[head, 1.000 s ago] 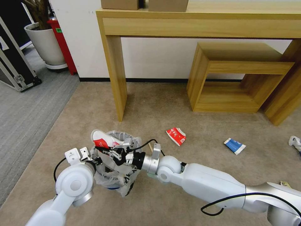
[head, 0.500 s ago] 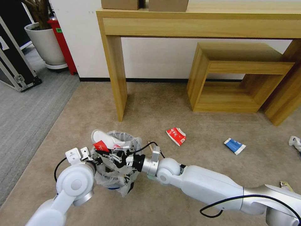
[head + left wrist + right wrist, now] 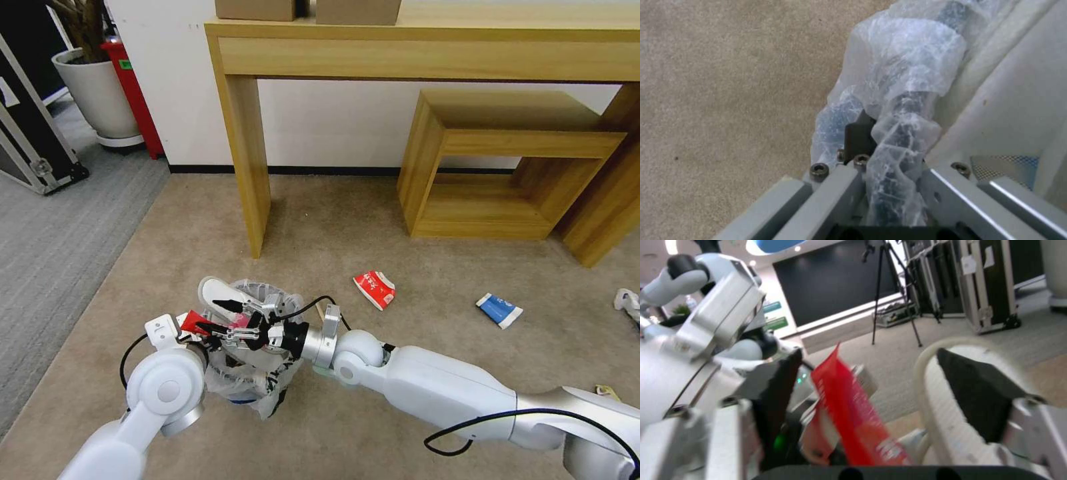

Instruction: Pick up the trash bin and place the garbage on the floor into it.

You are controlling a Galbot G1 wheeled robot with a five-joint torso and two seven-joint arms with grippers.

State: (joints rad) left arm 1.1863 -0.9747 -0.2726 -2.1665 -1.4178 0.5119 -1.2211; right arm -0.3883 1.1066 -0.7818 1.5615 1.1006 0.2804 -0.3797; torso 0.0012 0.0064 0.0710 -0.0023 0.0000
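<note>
Trash bin (image 3: 248, 373), whitish with its crinkly printed liner, sits low in the lower left of the head view, held at its rim by the left tool (image 3: 882, 186), whose fingers (image 3: 835, 186) are closed on the bunched liner and rim. Above the bin's mouth the right tool (image 3: 220, 319) hangs with its fingers (image 3: 982, 403) spread wide; the red wrapper (image 3: 192, 323) sits between them, apparently loose rather than pinched, over the near-left rim. A white slipper (image 3: 223, 295) pokes out of the bin at its far side.

Judged from this, the step in hand is dropping the wrapper into the bin. More garbage lies on the beige floor (image 3: 413, 253): a red-white carton (image 3: 374, 289) just right of centre, a blue-white packet (image 3: 499, 310) farther right, and a white scrap (image 3: 627, 301) at the right edge. The next move calls for the wrapper to clear the rim and fall inside, and for the right arm to lift away without snagging the liner.
</note>
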